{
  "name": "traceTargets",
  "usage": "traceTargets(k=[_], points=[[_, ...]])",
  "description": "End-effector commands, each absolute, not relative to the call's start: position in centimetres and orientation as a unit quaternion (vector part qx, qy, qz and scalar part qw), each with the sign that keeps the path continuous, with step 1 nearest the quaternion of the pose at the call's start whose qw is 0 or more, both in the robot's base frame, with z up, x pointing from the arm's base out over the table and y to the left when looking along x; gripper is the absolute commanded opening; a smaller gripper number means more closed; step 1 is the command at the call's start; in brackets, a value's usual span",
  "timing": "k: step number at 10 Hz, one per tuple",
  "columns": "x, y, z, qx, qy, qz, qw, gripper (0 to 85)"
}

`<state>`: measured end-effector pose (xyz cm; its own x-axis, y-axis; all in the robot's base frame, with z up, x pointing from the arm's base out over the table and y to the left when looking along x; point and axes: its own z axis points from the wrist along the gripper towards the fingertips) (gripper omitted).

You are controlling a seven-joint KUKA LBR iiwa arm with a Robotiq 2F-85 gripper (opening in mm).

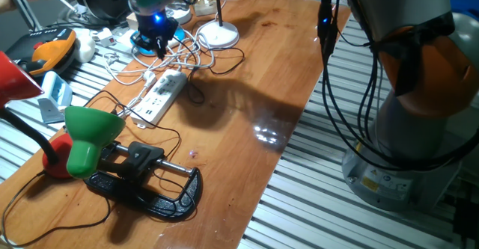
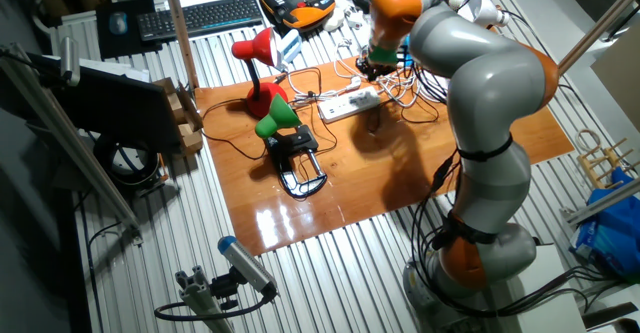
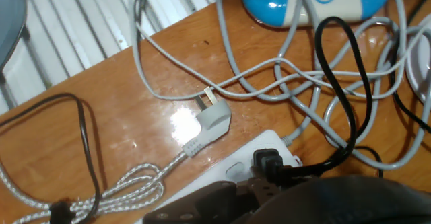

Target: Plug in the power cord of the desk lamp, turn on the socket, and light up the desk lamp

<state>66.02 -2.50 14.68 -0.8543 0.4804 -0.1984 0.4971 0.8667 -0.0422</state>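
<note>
A: Gripper (image 1: 159, 48) at the table's (image 1: 247, 122) far end, above the cable tangle, just past the socket's (image 1: 162, 96) far end.

B: Jaw state?

A: Nearly closed, on an object. Fingers dark along the hand view's bottom edge. Small black plug clamped.

B: Power cord?

A: Black, looped (image 3: 350, 83) over grey cables. Small black plug (image 3: 267, 162) held in the air above the socket's end, right against the dark finger mass. Not seated.

B: Relation to jaws?

A: Plug between the fingertips, gripped.

B: Desk lamp?

A: White round base (image 1: 218, 34) near the far right corner, dark stem upright, just beside the gripper. No light visible.

B: Rest?

A: Loose grey plug (image 3: 214, 118) lying flat beside the socket. Green clamp lamp (image 1: 91, 133) and red lamp (image 2: 254, 53) toward the near left end. Blue-white device (image 3: 316, 1) behind the cables.
</note>
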Motion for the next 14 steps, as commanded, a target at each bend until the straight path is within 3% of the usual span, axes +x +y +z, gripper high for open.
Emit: traceTargets(k=[1,7,14], points=[[65.9,-2.4,14.6,0.426,0.899,-0.061,0.082,0.0],[65.6,-2.9,13.2,0.580,0.808,-0.070,0.074,0.0],[65.3,-2.7,13.0,0.704,0.706,-0.062,0.049,0.0]])
